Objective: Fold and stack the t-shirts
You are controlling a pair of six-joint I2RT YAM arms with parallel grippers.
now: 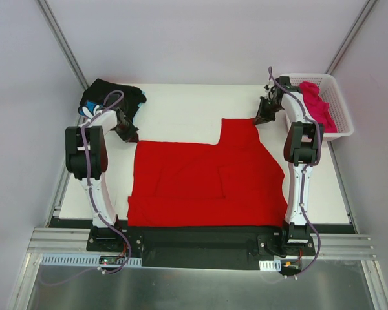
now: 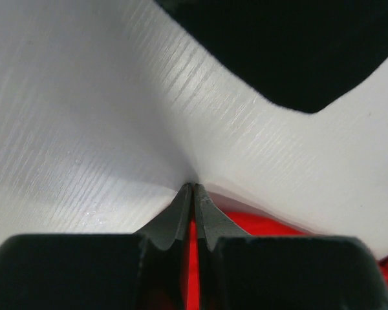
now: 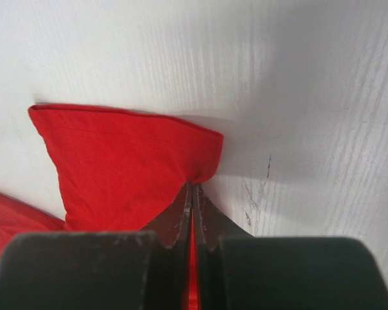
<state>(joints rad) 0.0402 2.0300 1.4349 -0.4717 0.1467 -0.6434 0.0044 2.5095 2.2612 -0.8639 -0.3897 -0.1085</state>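
Observation:
A bright red t-shirt (image 1: 207, 177) lies spread flat over the middle of the table. My left gripper (image 1: 127, 133) is down at its far left corner. In the left wrist view that gripper (image 2: 194, 188) is shut, with a strip of the red t-shirt (image 2: 271, 226) between its fingers. My right gripper (image 1: 265, 117) is at the shirt's far right corner. The right wrist view shows it (image 3: 194, 187) shut on the tip of the red cloth (image 3: 123, 168). A black flower-print t-shirt (image 1: 110, 100) lies bunched at the back left. A magenta-pink t-shirt (image 1: 317, 103) sits in the basket.
A white lattice basket (image 1: 339, 119) stands at the back right, just beyond the right arm. The black t-shirt (image 2: 297, 45) lies close ahead of the left gripper. Grey walls enclose the table on three sides.

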